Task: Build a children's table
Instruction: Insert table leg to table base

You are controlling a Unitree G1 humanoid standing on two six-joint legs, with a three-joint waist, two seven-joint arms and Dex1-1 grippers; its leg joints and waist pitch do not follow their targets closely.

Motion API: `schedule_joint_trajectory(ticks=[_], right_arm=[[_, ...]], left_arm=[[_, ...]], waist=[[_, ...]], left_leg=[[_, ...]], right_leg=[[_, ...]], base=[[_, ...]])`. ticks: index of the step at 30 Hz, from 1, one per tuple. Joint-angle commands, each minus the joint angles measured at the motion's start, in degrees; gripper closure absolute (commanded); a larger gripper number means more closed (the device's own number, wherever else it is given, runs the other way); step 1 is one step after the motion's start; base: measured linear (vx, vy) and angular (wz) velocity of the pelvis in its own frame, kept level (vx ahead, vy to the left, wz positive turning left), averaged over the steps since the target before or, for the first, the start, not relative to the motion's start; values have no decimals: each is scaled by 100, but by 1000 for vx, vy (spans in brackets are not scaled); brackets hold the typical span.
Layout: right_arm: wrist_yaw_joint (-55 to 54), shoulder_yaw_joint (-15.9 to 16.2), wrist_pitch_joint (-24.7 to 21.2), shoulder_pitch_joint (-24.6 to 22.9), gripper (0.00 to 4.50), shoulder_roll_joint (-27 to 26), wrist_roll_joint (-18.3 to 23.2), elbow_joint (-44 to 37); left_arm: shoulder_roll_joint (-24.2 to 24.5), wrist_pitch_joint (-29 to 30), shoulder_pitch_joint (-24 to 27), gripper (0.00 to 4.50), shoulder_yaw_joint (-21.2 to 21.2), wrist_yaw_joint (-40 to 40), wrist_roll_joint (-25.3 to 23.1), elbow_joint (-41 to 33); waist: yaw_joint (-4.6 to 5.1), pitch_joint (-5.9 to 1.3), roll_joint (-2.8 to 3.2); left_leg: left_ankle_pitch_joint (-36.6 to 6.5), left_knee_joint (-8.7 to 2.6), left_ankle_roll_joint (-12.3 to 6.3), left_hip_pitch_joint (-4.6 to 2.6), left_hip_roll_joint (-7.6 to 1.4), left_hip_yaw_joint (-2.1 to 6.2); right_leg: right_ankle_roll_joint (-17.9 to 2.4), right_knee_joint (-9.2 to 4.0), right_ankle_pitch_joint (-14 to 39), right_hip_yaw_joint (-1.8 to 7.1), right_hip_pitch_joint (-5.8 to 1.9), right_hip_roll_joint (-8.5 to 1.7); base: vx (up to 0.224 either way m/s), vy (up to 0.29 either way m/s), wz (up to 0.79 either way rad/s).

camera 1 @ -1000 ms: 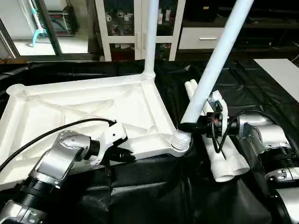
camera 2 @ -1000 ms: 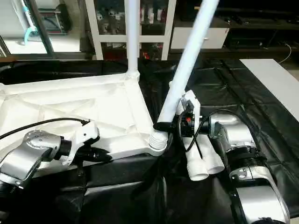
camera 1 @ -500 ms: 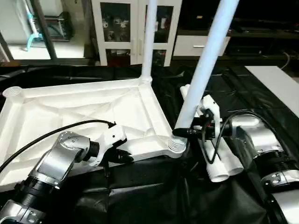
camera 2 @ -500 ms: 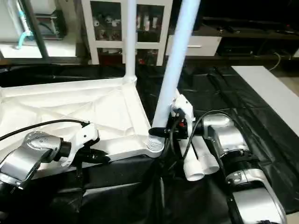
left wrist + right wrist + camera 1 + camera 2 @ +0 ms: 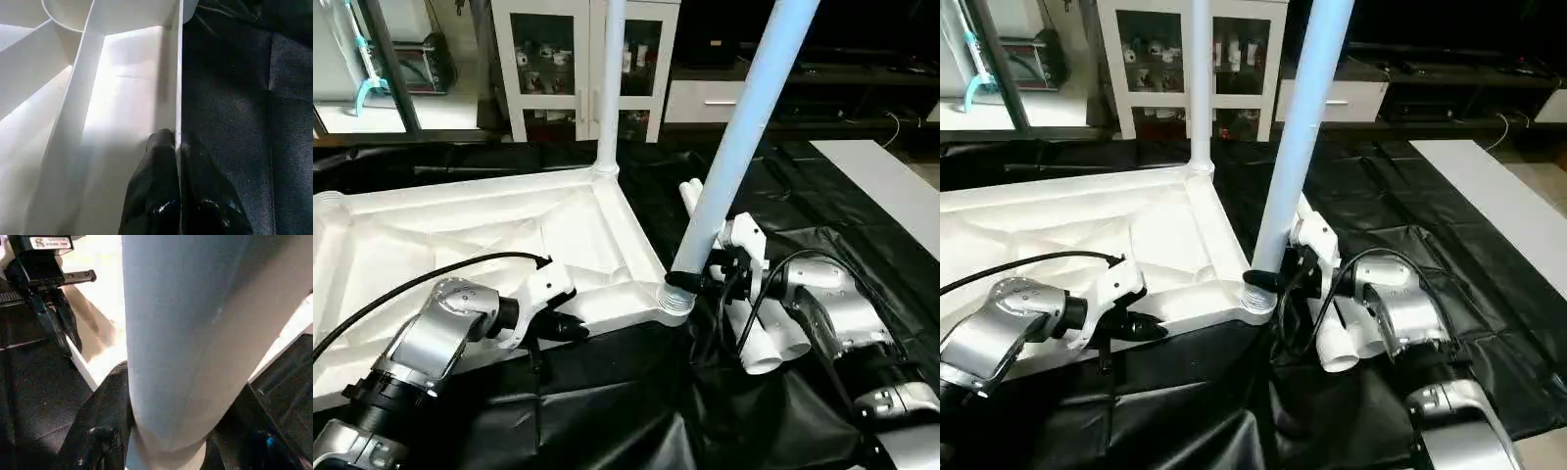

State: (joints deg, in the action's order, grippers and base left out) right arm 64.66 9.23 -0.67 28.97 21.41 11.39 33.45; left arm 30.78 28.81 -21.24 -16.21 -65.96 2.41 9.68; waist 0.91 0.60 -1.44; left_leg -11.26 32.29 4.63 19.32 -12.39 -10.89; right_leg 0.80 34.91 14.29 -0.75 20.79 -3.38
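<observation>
While the left gripper [image 5: 570, 329] pinches the tabletop's [image 5: 460, 235] near edge, the right gripper [image 5: 690, 284] squeezes a leg [image 5: 739, 147] standing tilted in the near corner socket [image 5: 674, 301]. Stand it straight, then push down. Keep the tabletop from sliding.

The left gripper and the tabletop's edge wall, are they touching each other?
Touching. In the left wrist view the left gripper has its two black fingers pinched on the thin edge wall of the tabletop, one on each side, with no gap.
</observation>
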Motion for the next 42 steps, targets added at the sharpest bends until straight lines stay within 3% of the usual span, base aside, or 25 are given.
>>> schedule_joint_trajectory(ticks=[1, 9, 11, 13, 14, 15, 19, 20, 23, 26, 27, 28, 29, 34, 37, 39, 42], right_arm=[[-207, 824, -765, -1041, 266, 125, -1007, 1174], [-171, 763, -938, -1065, 266, 94, -891, 1169], [103, 459, -1781, -883, 266, 4, -377, 1163], [512, 384, -2350, -760, 266, 66, -49, 1030], [512, 384, -2350, -760, 266, 66, -49, 1030], [840, 427, -2627, -703, 266, 177, 102, 898], [1299, 461, -2914, -473, 266, 443, 230, 849], [1340, 381, -3036, -361, 266, 470, 307, 926], [1501, 320, -3330, -162, 266, 591, 384, 993], [1606, 461, -3305, -159, 266, 692, 246, 953], [1692, 694, -3121, -184, 266, 825, 10, 901], [1692, 694, -3121, -184, 266, 825, 10, 901], [1787, 1125, -2681, -241, 266, 1044, -470, 840], [1887, 1390, -2581, -246, 266, 1108, -681, 833], [1881, 1521, -2511, -282, 266, 1125, -805, 817], [1789, 1765, -2197, -364, 266, 1177, -1073, 835], [1750, 1831, -2106, -395, 266, 1183, -1137, 835]], left_arm=[[-122, -129, -379, 450, 130, -188, 374, -386], [-127, -134, -393, 450, 118, -180, 370, -369], [-147, -130, -402, 450, 109, -170, 378, -359], [-140, -138, -396, 450, 107, -176, 389, -358], [-140, -138, -396, 450, 107, -176, 389, -358], [-120, -146, -389, 450, 112, -193, 395, -359], [-77, -133, -385, 450, 131, -239, 421, -382], [-73, -128, -386, 450, 132, -248, 426, -383], [-66, -103, -385, 450, 134, -281, 442, -398], [-66, -90, -381, 450, 134, -306, 443, -409], [-68, -82, -379, 450, 138, -326, 436, -417], [-68, -82, -379, 450, 138, -326, 436, -417], [-62, -78, -379, 450, 137, -356, 426, -420], [-29, -67, -383, 450, 107, -364, 446, -429], [-20, -63, -376, 450, 103, -370, 445, -438], [-10, -60, -379, 450, 90, -379, 443, -436], [-5, -62, -379, 450, 85, -382, 442, -435]], waist=[[65, 65, 142], [76, 82, 139], [77, 93, 144], [56, 68, 150], [40, 54, 156], [25, 45, 153], [-36, 13, 167], [-40, -5, 159], [-85, -10, 185], [-153, -34, 185], [-167, -24, 201], [-178, -23, 192], [-221, -3, 190], [-221, 41, 206], [-211, 35, 199], [-214, 46, 212], [-209, 58, 209]], left_leg=[[-3179, -478, 264, -87, -111, 145], [-3330, -510, 248, -63, -95, 215], [-3371, -522, 229, -64, -86, 228], [-3226, -526, 239, -67, -107, 216], [-3076, -533, 220, -53, -115, 207], [-2881, -524, 209, -40, -121, 176], [-2157, -506, 92, 16, -129, 120], [-1880, -500, 74, 46, -119, 119], [-1446, -468, -2, 31, -126, 77], [-812, -400, -159, 41, -119, 35], [-775, -399, -178, 41, -119, 29], [-761, -394, -197, 39, -117, 24], [-889, -397, -198, 26, -134, 9], [-1404, -458, -16, 11, -143, 28], [-1434, -457, 15, 4, -144, 27], [-1504, -461, 30, -10, -140, 23], [-1587, -472, 46, -19, -141, 24]], right_leg=[[-745, -698, 2645, 166, 219, -277], [-667, -729, 2875, 180, 240, -289], [-649, -740, 2946, 194, 237, -278], [-703, -727, 2665, 199, 233, -277], [-794, -698, 2357, 198, 203, -269], [-898, -675, 1990, 197, 189, -266], [-1225, -581, 906, 178, 81, -262], [-1311, -540, 588, 163, 22, -262], [-1501, -497, 8, 138, -20, -256], [-1587, -428, -739, 118, -84, -263], [-1599, -426, -784, 118, -80, -267], [-1606, -429, -795, 115, -85, -266], [-1594, -450, -577, 119, -69, -287], [-1462, -515, 422, 151, -48, -302], [-1444, -521, 422, 154, -40, -296], [-1437, -531, 446, 153, -24, -296], [-1396, -544, 520, 156, -15, -290]], base=[[0, 0, 0], [0, 0, 0], [0, 0, 0], [0, 0, 0], [0, 0, 0], [0, 0, 0], [0, 0, 0], [0, 0, 0], [0, 0, 0], [0, 0, 0], [0, 0, 0], [0, 0, 0], [0, 0, 0], [0, 0, 0], [0, 0, 0], [0, 0, 0], [0, 0, 0]])
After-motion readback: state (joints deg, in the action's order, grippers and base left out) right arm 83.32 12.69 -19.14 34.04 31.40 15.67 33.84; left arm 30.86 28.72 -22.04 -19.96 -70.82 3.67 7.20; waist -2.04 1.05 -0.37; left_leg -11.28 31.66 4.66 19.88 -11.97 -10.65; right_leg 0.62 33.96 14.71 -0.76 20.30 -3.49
